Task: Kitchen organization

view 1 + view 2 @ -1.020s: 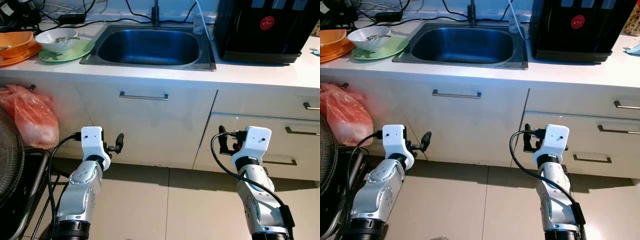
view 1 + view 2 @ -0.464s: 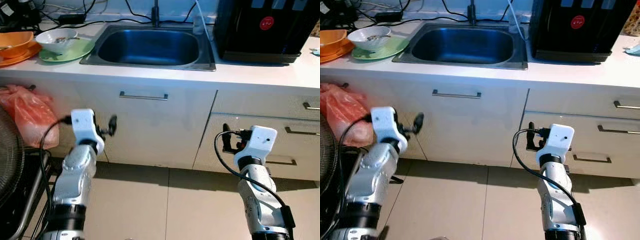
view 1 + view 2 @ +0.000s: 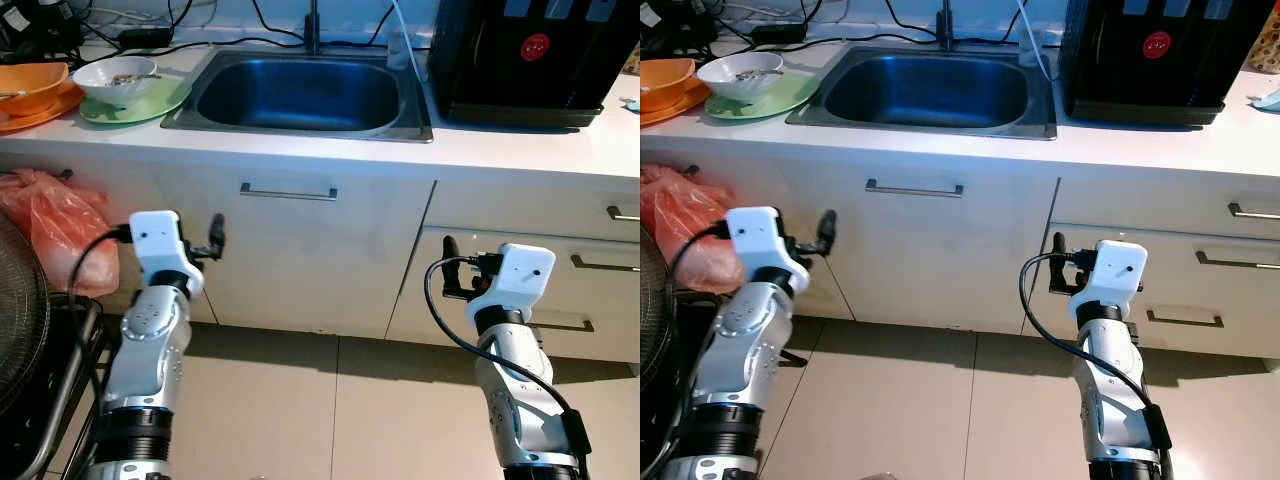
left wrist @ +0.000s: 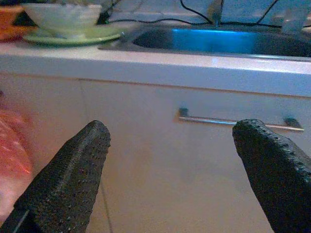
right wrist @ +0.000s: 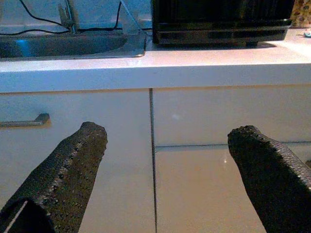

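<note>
A white bowl (image 3: pixel 116 77) sits on a green plate (image 3: pixel 150 102) on the tabletop (image 3: pixel 520 145) left of the sink (image 3: pixel 300 95), while below the sink both grippers, left (image 4: pixel 170 160) and right (image 5: pixel 165 165), hold fingers wide, empty.

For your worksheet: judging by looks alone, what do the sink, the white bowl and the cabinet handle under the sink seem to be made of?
Sink: probably stainless steel, brushed grey with bluish reflections. White bowl: likely glazed ceramic, though melamine is possible; smooth and glossy. Cabinet handle: apparently metal, a thin satin-silver bar.
</note>
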Controlling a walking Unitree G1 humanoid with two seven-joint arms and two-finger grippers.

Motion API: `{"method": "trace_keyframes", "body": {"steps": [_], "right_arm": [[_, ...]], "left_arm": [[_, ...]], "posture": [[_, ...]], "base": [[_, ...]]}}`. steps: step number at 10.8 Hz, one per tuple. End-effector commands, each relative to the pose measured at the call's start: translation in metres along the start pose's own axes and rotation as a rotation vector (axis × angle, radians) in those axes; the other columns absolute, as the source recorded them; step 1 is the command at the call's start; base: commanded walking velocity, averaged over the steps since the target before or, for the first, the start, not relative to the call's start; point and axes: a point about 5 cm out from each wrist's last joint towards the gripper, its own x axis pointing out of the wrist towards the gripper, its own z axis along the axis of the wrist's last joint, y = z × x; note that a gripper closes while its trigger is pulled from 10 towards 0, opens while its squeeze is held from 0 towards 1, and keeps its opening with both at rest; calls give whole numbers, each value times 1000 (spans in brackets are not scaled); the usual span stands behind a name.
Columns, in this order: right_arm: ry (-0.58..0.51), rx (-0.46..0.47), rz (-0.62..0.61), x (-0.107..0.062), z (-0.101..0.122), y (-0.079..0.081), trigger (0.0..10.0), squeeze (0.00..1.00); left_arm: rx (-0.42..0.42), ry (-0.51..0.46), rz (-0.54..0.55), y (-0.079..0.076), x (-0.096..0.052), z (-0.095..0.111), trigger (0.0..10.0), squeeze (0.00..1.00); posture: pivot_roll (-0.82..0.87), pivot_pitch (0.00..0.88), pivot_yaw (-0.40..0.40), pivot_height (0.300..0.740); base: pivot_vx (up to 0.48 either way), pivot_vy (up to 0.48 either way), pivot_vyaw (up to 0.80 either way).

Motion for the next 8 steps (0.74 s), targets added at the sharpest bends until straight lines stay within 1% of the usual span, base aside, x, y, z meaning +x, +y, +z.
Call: {"method": "trace_keyframes", "body": {"steps": [1,2,3,5,6,7,8], "right_arm": [[-25,-12,3,2,6,-1,10000,1000],[-43,-31,12,3,9,1,10000,1000],[-54,-38,18,4,12,2,10000,1000],[-67,-43,29,6,15,2,10000,1000],[-67,-32,38,6,16,3,10000,400],[-65,-26,42,6,16,3,10000,0],[-53,-2,50,5,14,4,10000,0]], "left_arm": [[33,-24,14,2,1,4,10000,1000],[54,-40,19,2,2,6,10000,1000],[60,-46,19,2,2,7,10000,1000],[59,-37,-4,-3,2,5,10000,1000],[49,-14,-2,-4,2,2,10000,0],[19,3,3,-4,2,1,10000,0],[-5,15,-5,-4,4,1,10000,0]], "posture": [[26,13,37,740],[27,12,37,740],[28,12,37,740],[29,11,36,740],[29,10,37,740],[29,13,38,740],[29,16,39,740]], "base": [[0,0,0],[0,0,0],[0,0,0],[0,0,0],[0,0,0],[0,0,0],[0,0,0]]}}
